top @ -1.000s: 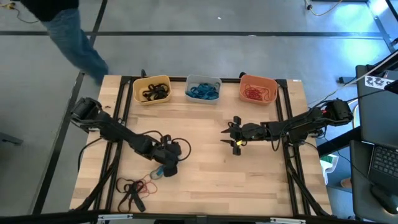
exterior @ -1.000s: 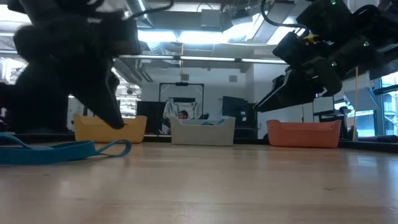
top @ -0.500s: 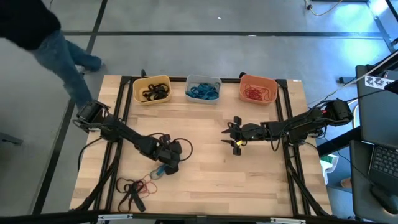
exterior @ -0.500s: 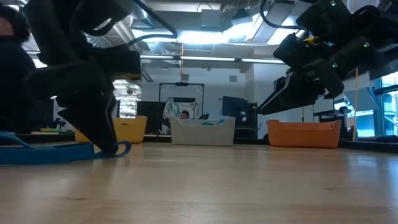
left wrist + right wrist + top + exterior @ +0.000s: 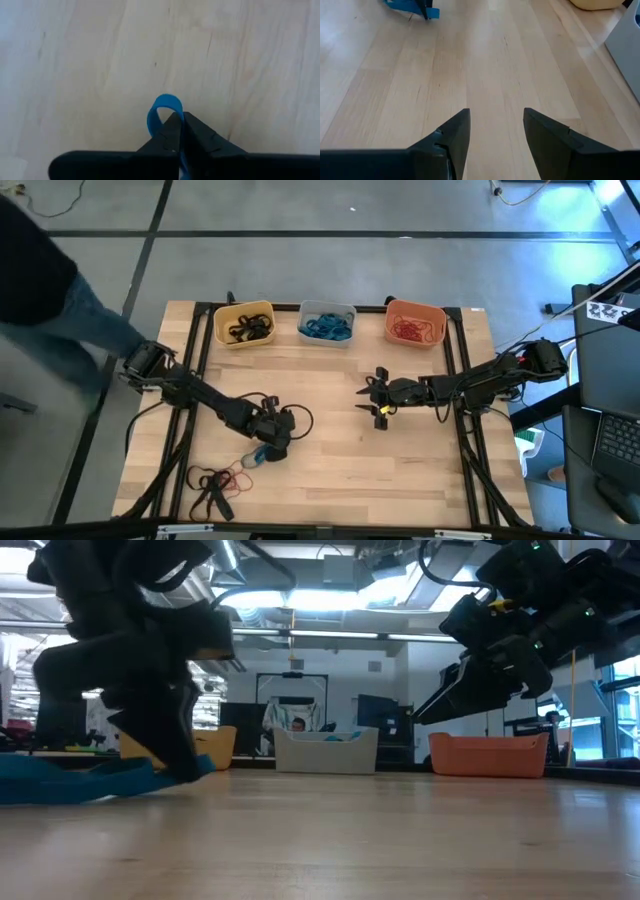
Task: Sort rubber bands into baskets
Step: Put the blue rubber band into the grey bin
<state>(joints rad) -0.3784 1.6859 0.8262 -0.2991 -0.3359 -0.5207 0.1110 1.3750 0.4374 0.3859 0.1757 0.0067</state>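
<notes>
Along the far edge of the bench [image 5: 330, 470], seen from above, stand the three baskets: the yellow basket [image 5: 244, 324] with black bands in it, the grey basket [image 5: 327, 322] with blue ones, the orange basket [image 5: 415, 323] with red ones. The left gripper [image 5: 268, 448] is down on the wood toward the near-left corner, at a blue rubber band [image 5: 250, 459]; a loose heap of red and black bands [image 5: 212, 483] lies just beyond it, close to the near edge. The right gripper [image 5: 378, 399] hangs over mid-bench, holding nothing. In the low view the left gripper [image 5: 185, 772] meets the bench with the blue rubber band [image 5: 75, 783] trailing flat from it, while the right arm hovers well above the boards. The left wrist view shows the fingers pressed together on the blue rubber band [image 5: 165, 112], a small loop bulging out past the tips. The right wrist view shows the right gripper [image 5: 495, 131] with its jaws standing apart over bare wood. The band looks very light, soft and stretchy; it will likely droop and swing when lifted, so a pinch across one strand, as here, seems the sensible hold. No brand, label or writing can be read anywhere.
</notes>
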